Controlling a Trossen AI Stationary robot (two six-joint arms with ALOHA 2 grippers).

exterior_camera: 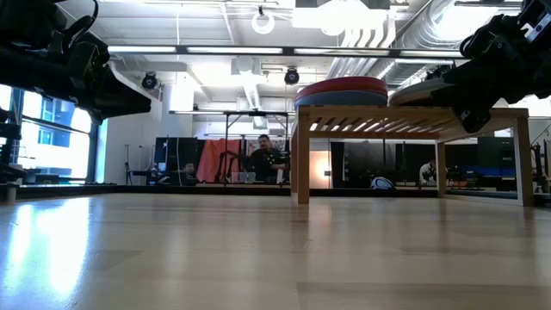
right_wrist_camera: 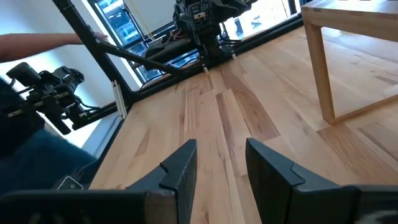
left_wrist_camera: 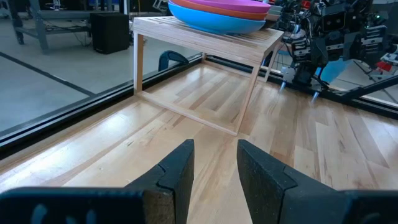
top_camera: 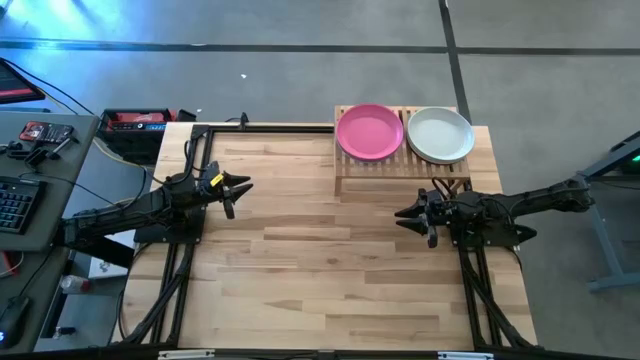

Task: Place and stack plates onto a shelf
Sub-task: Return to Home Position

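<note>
Gray flr (top_camera: 300, 25), ceiling ducts (exterior_camera: 370, 34)

magenta plate (top_camera: 369, 131); off-white plate (top_camera: 440, 134); blue plate (left_wrist_camera: 214, 22); shelf (top_camera: 392, 172) light wood; tabletop (top_camera: 320, 260) pale planks

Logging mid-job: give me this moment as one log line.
left tool: open, empty | right tool: open, empty | shelf: two stacks | tops: pink plate, off-white plate

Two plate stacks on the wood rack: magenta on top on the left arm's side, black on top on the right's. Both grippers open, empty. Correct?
One error: a round off-white plate, not a black one, tops the right-side stack; the high view shows it. Rest holds: a round magenta plate tops the other stack on the low light-wood slatted shelf, left gripper and right gripper open, empty.
</note>
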